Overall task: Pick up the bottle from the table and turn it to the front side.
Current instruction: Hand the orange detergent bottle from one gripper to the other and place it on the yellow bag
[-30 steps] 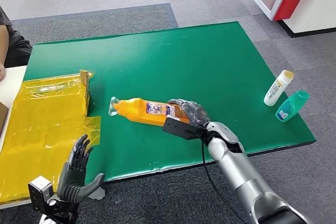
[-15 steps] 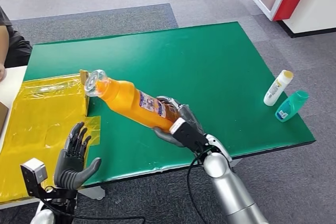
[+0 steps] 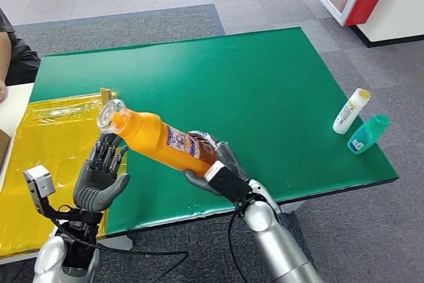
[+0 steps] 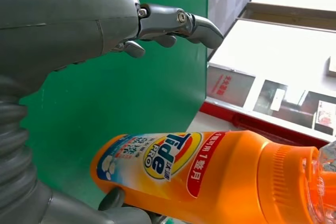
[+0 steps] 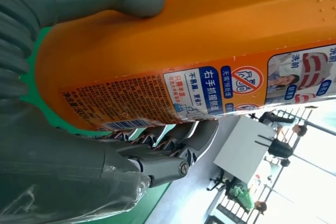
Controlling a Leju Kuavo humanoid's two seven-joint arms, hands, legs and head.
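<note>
Gripping the base end of the orange plastic detergent bottle (image 3: pixel 159 140), your right hand (image 3: pixel 216 165) has its fingers (image 5: pixel 174 145) wrapped around it and holds it tilted above the green worktop (image 3: pixel 260 77), clear cap (image 3: pixel 110 115) highest. Your left hand (image 3: pixel 99 178) is spread with fingers apart just under the bottle's neck, holding nothing. You see the Tide label in the left wrist view.
</note>
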